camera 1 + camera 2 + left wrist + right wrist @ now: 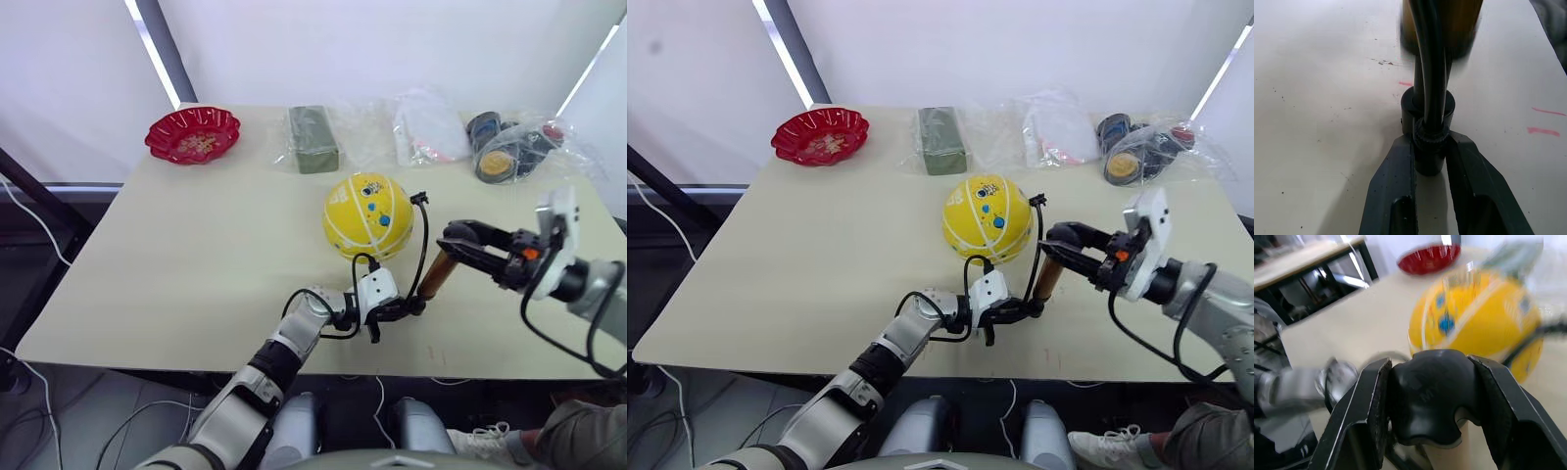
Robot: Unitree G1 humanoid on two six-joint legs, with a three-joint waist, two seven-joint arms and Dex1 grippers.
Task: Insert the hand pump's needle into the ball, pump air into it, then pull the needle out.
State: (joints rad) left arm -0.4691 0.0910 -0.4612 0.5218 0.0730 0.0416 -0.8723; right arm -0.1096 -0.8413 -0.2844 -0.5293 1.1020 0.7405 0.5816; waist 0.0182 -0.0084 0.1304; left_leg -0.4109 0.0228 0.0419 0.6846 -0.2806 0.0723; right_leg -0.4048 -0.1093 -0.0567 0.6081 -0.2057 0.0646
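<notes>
No legible writing on ball (367,215); letters "MY" on hand pump (435,274) handle.

Needle: too small to make out; whether the hose end (420,198) touches the ball (368,215) cannot be told. Hand pump (1442,24) cylinder blurred and cut off by the frame edge in the left wrist view. Ball and red bowl (1430,257) blurred in the right wrist view
</notes>
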